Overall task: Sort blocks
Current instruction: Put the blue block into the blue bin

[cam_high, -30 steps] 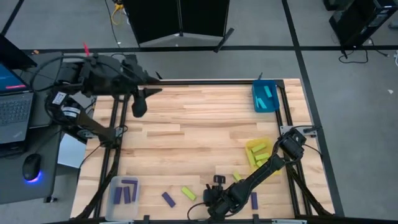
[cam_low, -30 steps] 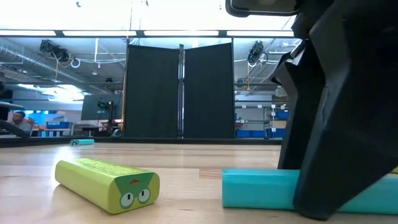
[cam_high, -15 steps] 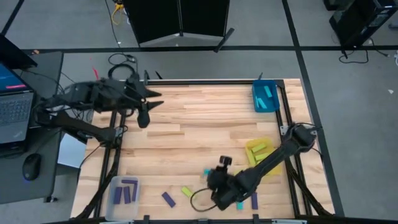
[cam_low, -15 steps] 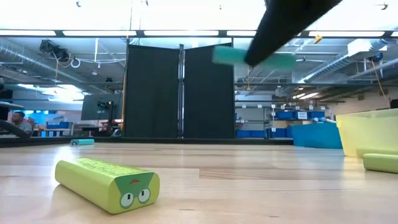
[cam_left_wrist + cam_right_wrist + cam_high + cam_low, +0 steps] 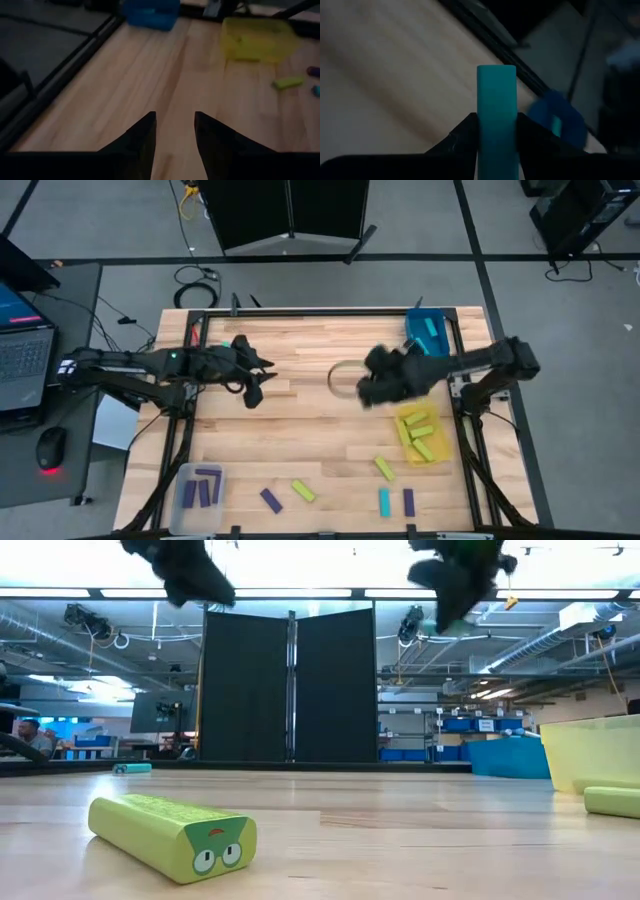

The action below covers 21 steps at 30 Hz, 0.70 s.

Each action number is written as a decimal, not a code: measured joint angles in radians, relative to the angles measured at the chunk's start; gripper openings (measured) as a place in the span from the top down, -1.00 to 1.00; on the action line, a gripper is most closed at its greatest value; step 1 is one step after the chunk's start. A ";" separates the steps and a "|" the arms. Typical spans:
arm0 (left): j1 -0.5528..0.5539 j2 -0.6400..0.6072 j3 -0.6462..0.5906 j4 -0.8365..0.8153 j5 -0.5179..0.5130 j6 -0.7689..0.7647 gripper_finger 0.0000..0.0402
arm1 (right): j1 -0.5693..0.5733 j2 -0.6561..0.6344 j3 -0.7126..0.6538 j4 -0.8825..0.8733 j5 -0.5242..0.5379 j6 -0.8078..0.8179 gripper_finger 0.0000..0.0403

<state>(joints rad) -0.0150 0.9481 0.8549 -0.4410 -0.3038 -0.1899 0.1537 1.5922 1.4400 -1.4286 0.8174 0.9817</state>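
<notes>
Right wrist view: the right tool (image 5: pixel 496 131) is pinching a cyan block (image 5: pixel 496 107) above the bench (image 5: pixel 300 395), seemingly carrying it toward the blue tray (image 5: pixel 427 338), while the left tool (image 5: pixel 174 131) is hanging spread.

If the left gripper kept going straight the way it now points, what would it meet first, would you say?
Probably nothing soon. The left gripper, open and empty, points along bare wooden table. Far ahead its line runs between the blue tray and the yellow tray, toward the table's far edge; depth is hard to judge.
</notes>
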 joint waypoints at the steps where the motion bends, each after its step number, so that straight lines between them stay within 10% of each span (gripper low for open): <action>1: 0.003 0.000 -0.018 0.003 -0.008 -0.028 0.30 | -0.038 -0.031 -0.037 0.002 -0.006 0.008 0.43; 21: 0.296 0.008 -0.151 -0.050 -0.138 -0.271 0.30 | -0.738 -0.435 -0.593 0.425 -0.209 -0.178 0.43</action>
<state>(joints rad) 0.2811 0.9559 0.7040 -0.4913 -0.4421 -0.4611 -0.5841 1.1571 0.8473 -1.0031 0.6080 0.8036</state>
